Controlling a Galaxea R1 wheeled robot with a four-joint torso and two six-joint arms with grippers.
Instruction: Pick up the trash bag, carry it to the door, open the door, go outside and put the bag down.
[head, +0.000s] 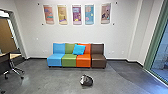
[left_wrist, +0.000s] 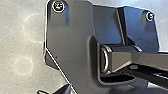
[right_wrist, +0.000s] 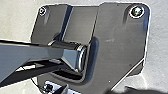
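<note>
**Trash bag waits on the floor; the approach comes first**

I cannot tell whether the left gripper or the right gripper is spread or closed. Neither carries the bag: the trash bag (head: 87, 80) sits on the grey floor (head: 52, 80), ahead of the robot and apart from it. Below the wrists lie the robot's own dark plate (left_wrist: 72, 35) and jointed bar (left_wrist: 142, 58).

The bag is a small slumped bundle, dark, with a pale patch on one side. I cannot make out a knot or handle. Behind it, with bare floor between, stands a row of blue, green, orange and brown seats (head: 83, 61), a bright blue cushion (head: 79, 49) leaning on the backrests.

The step in hand, I judge, is the approach. It wants a slow, straight drive, stopping short so that the base does not nudge the bag, then a deep bend of the torso. A grip on gathered plastic near the top should serve best; a pinch at a loose fold could slip or tear.

Off to the left, the wheeled chair (head: 16, 68) deserves a wide berth. A brown door (head: 6, 37) stands beyond it, and green-framed glass (head: 161, 47) rises at the right; I cannot tell which way leads out.
</note>
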